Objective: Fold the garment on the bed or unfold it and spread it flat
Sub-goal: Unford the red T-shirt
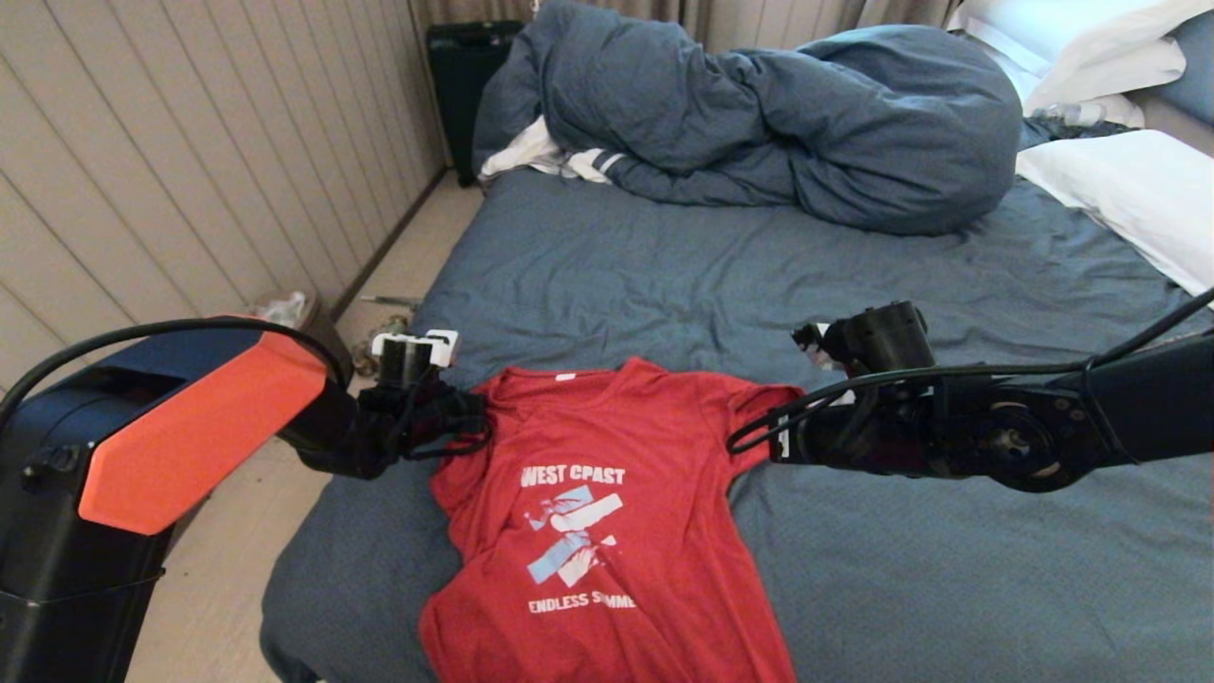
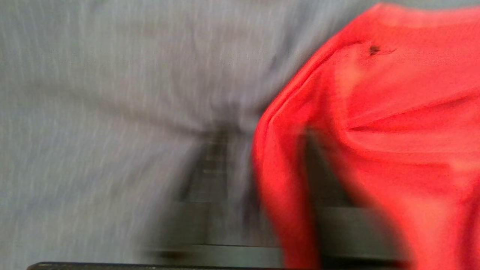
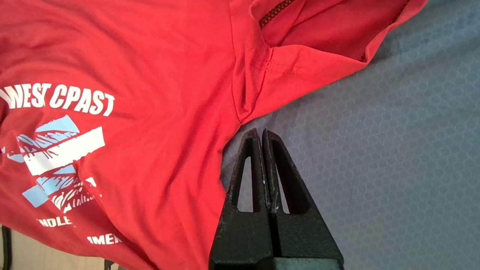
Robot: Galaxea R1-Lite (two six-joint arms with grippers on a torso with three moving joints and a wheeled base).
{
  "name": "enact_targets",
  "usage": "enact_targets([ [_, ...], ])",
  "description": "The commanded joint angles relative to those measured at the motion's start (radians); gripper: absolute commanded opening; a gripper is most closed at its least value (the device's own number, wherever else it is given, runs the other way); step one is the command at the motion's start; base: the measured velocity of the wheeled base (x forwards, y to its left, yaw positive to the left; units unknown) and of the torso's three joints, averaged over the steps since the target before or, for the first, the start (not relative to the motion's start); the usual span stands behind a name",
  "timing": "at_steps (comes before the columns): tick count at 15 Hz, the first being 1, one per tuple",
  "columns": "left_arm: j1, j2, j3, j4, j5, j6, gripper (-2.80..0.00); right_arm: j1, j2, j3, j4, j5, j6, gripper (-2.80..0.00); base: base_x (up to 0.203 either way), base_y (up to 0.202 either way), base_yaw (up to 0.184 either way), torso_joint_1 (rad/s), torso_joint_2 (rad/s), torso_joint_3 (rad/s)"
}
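Arms reach low over the garment (image 1: 607, 493): right fingers (image 3: 261, 132) pressed together empty, left fingers' state unclear.

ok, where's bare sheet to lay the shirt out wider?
Free: sheet between T-shirt collar and duvet; also right of the shirt, beyond the right gripper. Crowded: left side, where the left gripper works near the bed edge.

1. The left arm (image 1: 171, 427) reaches in from the near left, its wrist bent inward.
2. The left gripper (image 2: 258, 168) shows two blurred dark fingers with a gap between them.
3. The right arm (image 1: 1043, 427) stretches level from the right.
4. The right gripper (image 3: 261, 131) has its fingers pressed together, tips touching.
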Motion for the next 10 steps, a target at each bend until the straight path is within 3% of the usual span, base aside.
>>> enact_targets([
  [1, 0.003, 0.013, -0.016, -0.038, 0.004, 0.002, -2.8, 0.002, 0.0, -0.002, -0.001, 0.0, 0.002, -2.8, 0.0, 0.0, 0.0, 0.0, 0.0, 0.0],
  [6, 0.028, 0.036, -0.085, -0.081, 0.009, 0.011, -2.8, 0.004, 0.002, -0.005, -0.001, 0.0, 0.001, -2.8, 0.0, 0.0, 0.0, 0.0, 0.0, 0.0],
  [10, 0.072, 0.065, -0.205, -0.077, 0.045, 0.07, -2.8, 0.005, 0.015, -0.006, -0.001, 0.0, 0.0, -2.8, 0.0, 0.0, 0.0, 0.0, 0.0, 0.0],
])
